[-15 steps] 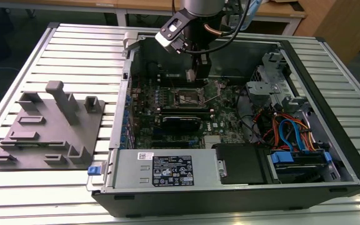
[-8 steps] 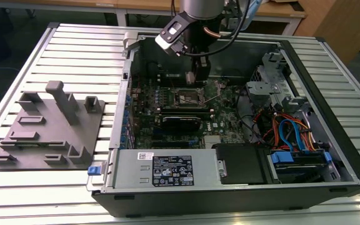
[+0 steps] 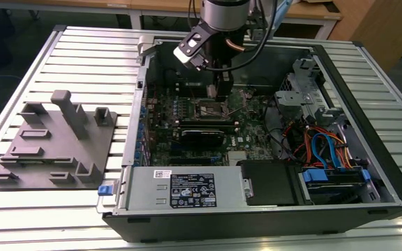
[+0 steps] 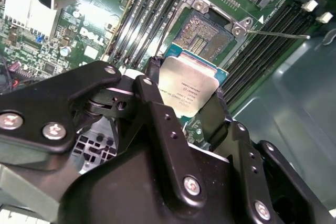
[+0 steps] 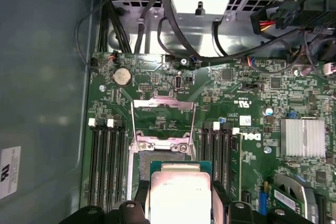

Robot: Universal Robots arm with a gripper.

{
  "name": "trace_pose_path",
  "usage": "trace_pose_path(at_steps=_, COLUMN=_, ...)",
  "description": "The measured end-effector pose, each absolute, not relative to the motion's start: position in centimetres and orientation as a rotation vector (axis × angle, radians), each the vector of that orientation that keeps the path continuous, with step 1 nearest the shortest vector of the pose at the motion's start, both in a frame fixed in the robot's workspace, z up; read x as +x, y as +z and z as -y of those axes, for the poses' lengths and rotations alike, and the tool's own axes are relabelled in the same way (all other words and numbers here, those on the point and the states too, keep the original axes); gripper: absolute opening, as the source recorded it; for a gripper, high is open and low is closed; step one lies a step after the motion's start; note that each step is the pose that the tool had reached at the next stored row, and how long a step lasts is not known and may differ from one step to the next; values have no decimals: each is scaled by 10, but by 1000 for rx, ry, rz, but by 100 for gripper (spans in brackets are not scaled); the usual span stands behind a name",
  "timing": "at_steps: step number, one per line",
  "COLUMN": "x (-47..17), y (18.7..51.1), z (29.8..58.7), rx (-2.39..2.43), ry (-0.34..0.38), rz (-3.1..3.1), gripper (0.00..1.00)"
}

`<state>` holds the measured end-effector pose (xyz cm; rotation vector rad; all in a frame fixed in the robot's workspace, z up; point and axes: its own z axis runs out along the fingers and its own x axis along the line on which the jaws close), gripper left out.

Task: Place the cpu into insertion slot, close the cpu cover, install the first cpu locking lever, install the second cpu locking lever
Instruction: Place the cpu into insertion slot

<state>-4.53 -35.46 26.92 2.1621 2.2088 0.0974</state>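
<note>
Black hand (image 4: 186, 97) clamps the small square silver-topped cpu (image 5: 180, 192) by two opposite edges, near the uncovered black-rimmed square insertion slot (image 4: 202, 32).

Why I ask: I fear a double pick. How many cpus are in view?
1: the cpu, held by the gripper near the empty insertion slot. Another could be hidden.

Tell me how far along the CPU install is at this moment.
Nothing looks finished yet. Under way: the hand grips the cpu by its edges, just short of the insertion slot. Left: the slot shows bare contacts and the cpu cover stands open, so seating, closing and locking remain.
</note>
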Motion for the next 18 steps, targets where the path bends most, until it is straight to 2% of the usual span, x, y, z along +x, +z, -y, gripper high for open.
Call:
trace_pose_path(at_steps=10, x=-45, y=251, z=353, rx=2167, ry=109, rz=-2213, gripper=54)
trace_pose_path(at_steps=18, x=-45, y=249, z=353, rx=2168, ry=110, rz=-2213, gripper=54)
